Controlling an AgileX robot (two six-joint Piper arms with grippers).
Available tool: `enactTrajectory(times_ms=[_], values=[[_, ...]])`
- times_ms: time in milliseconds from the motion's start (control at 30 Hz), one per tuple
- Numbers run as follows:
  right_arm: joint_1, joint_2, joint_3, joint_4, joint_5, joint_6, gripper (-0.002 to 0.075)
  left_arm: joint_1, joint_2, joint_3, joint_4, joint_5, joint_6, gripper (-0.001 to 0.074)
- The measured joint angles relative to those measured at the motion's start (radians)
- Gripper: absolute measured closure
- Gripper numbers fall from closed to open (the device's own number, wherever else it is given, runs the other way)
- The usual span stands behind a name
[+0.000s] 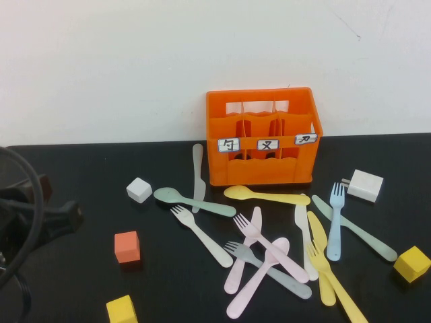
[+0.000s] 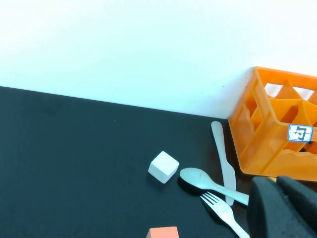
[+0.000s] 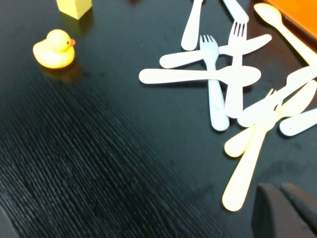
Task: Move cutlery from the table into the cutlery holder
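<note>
Most of the cutlery (image 1: 269, 249) lies heaped just in front of my cutlery holder (image 1: 262, 138), which sits at the table's (image 1: 67, 168) far edge. My left gripper (image 2: 282, 208), pressed together, hovers over bare tabletop left of the heap. My right gripper (image 3: 287, 210) hangs near the yellow pieces; it is shut on nothing.

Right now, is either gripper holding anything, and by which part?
No. The left gripper is shut on nothing well left of the orange crate; the right gripper, above the cutlery, also holds nothing.

Yellow cube (image 1: 122, 309) cut by frame edge, crate labels (image 1: 268, 144) readable
</note>
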Motion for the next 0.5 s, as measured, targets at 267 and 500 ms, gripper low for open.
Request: enactTrajectory(times_ms=[267, 500], values=[[0.000, 0.000, 0.000, 0.000, 0.000, 0.000, 0.0728, -0.002, 0.000, 0.000, 0.001, 0.000, 0.000, 0.0736], [0.000, 0.000, 0.000, 0.000, 0.000, 0.000, 0.0728, -0.002, 0.000, 0.000, 0.006, 0.018, 0.017, 0.0736]])
